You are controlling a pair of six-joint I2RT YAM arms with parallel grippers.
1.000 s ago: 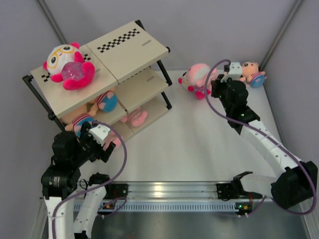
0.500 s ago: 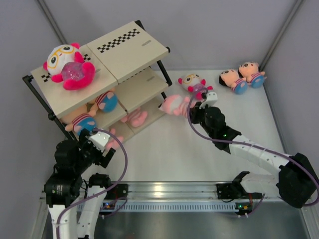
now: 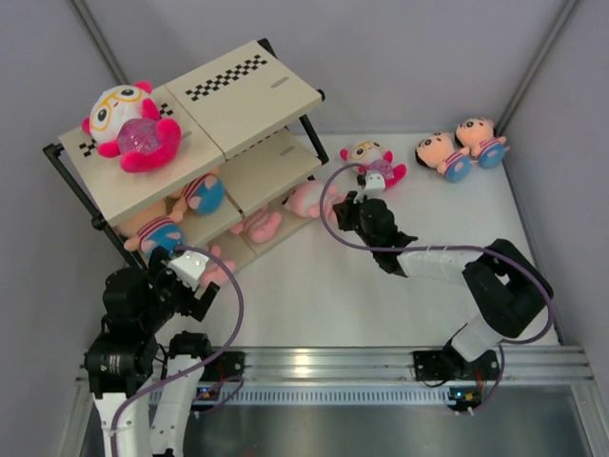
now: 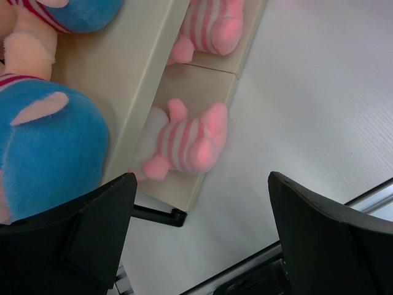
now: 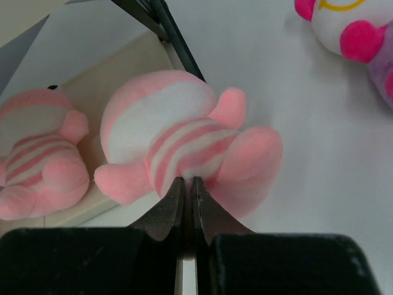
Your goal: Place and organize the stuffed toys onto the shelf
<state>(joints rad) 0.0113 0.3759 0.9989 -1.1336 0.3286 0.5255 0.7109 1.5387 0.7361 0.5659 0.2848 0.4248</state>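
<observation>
Pink toy [image 5: 184,138], pinched in the closed right gripper [image 5: 187,182], rests at the shelf's [image 3: 252,100] bottom board; next, likely push inward and release.

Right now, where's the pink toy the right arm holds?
Top view, centre: the pink toy is at the shelf's lower right end, pinched in the right tool, glasses toy just to its right.
</observation>
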